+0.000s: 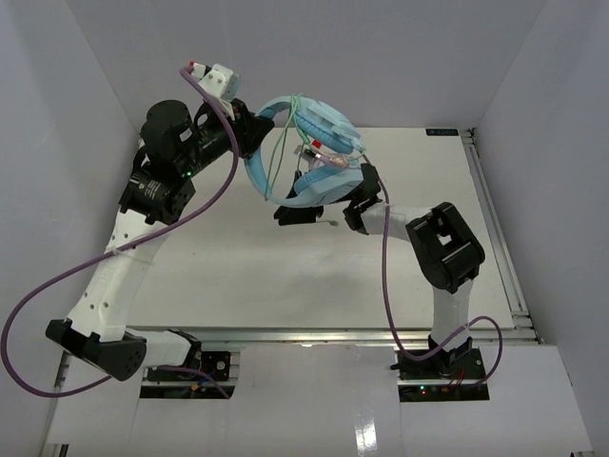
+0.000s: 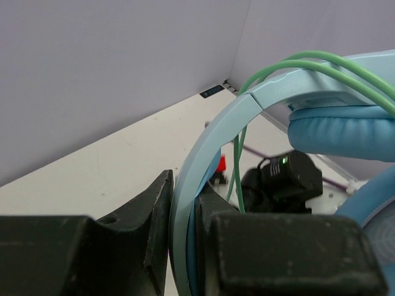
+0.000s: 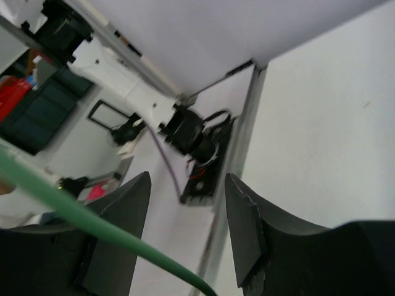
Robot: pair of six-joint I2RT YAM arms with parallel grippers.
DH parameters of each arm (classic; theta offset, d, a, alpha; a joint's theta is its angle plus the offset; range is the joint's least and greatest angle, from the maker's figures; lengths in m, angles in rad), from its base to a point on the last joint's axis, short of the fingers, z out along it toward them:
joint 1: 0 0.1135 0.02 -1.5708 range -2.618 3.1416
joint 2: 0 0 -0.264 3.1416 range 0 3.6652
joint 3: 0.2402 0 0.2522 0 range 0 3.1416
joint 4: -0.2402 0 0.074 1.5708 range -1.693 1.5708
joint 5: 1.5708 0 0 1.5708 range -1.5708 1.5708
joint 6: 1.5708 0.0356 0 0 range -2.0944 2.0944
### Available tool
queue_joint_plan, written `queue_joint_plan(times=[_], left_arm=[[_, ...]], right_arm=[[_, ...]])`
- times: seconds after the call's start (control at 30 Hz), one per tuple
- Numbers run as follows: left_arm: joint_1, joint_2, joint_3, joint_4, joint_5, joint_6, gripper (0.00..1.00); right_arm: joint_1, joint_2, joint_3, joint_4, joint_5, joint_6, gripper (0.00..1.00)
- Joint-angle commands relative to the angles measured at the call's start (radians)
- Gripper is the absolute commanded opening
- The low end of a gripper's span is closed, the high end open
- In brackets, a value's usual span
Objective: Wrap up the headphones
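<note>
We log the headphones (image 1: 319, 157) upper centre, headband pinched in left hand (image 2: 184, 246); right hand (image 3: 185, 228) spread, green cable (image 3: 92, 231) crossing it.

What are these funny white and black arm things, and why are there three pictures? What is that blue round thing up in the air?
Those are two robot arms fixed to the near edge of a white table. Each ends in a two-finger gripper that works like a hand. The big picture comes from a camera above and behind the arms. The other two come from small cameras on the wrists, so you see each arm's own black fingers up close.

The blue thing is a pair of headphones, lifted above the table. The left gripper pinches the headband between its fingers. A thin green cable loops over the headphones.

The right gripper is open, and the green cable crosses in front of it; I cannot tell whether it touches. The thick purple wires belong to the robot.
</note>
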Motion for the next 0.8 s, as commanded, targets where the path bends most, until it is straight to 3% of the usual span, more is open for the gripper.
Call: queue_joint_plan(times=[0.0, 0.33, 0.47, 0.53, 0.67, 0.77], left_arm=[[0.003, -0.001, 0.065, 0.108, -0.1, -0.091, 0.0], [0.003, 0.028, 0.149, 0.142, -0.331, -0.116, 0.0], [0.003, 0.038, 0.158, 0.148, -0.406, -0.087, 0.0], [0.003, 0.042, 0.157, 0.154, -0.435, -0.076, 0.0], [0.003, 0.034, 0.13, 0.188, -0.475, -0.057, 0.0], [0.003, 0.033, 0.119, 0.199, -0.487, -0.051, 0.0]], right_arm=[[0.082, -0.003, -0.122, 0.524, -0.022, 0.162, 0.58], [0.158, -0.079, -0.23, 0.577, 0.033, 0.152, 0.55], [0.166, -0.12, -0.267, 0.56, 0.032, 0.109, 0.42], [0.17, -0.148, -0.283, 0.497, 0.03, 0.058, 0.32], [0.169, -0.247, -0.311, 0.218, 0.04, -0.195, 0.1], [0.169, -0.297, -0.315, 0.032, 0.061, -0.309, 0.08]])
